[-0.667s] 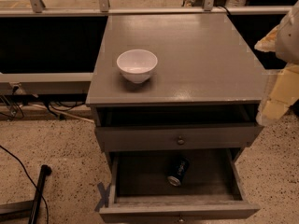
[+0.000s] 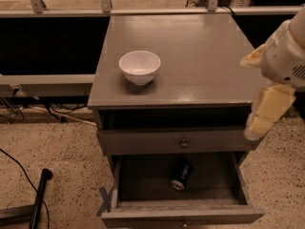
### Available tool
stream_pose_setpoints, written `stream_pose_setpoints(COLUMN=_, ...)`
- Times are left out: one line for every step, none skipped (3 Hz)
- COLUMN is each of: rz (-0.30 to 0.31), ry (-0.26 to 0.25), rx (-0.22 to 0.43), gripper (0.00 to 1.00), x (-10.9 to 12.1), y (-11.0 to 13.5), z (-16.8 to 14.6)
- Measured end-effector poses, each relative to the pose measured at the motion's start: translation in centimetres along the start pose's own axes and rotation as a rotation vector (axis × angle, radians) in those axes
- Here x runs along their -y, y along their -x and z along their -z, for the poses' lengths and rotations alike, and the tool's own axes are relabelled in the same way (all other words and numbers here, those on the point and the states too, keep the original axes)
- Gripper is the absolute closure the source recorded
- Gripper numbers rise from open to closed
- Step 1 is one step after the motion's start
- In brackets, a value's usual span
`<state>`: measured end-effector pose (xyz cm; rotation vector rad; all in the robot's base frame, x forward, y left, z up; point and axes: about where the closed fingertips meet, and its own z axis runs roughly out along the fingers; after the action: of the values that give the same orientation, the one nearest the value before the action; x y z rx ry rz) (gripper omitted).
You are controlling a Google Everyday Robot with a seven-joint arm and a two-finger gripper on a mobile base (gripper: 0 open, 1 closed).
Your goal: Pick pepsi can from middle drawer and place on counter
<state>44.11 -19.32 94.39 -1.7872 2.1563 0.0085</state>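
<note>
The pepsi can [image 2: 181, 174] is a small dark-blue can lying on its side on the floor of the open middle drawer [image 2: 143, 181], at about the drawer's centre. The counter [image 2: 200, 56] is the broad grey top of the cabinet. My gripper [image 2: 265, 112] is cream-coloured and hangs from the white arm at the right edge of the view. It is beside the counter's front right corner, above and to the right of the can and well apart from it. It holds nothing that I can see.
A white bowl [image 2: 139, 67] stands on the left part of the counter. The upper drawer front with its round knob [image 2: 183, 143] is slightly out above the open drawer. A black pole [image 2: 40, 194] and cables lie on the speckled floor at the left.
The arm and gripper have moved a little to the left and down, further into view. The can, bowl and drawers have not moved.
</note>
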Motion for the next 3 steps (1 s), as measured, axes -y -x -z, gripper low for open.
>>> stream_pose_setpoints(rz=0.072, ry=0.063, rx=0.169, gripper=0.0, x=-4.0, y=2.7, z=-5.6)
stream_pose_setpoints(rz=0.063, ry=0.118, rx=0.37, gripper=0.0, x=-5.6, y=2.3, z=-10.7)
stream_pose_setpoints(rz=0.092, ry=0.13, rx=0.458, gripper=0.0, x=-5.8, y=3.3, z=-10.8)
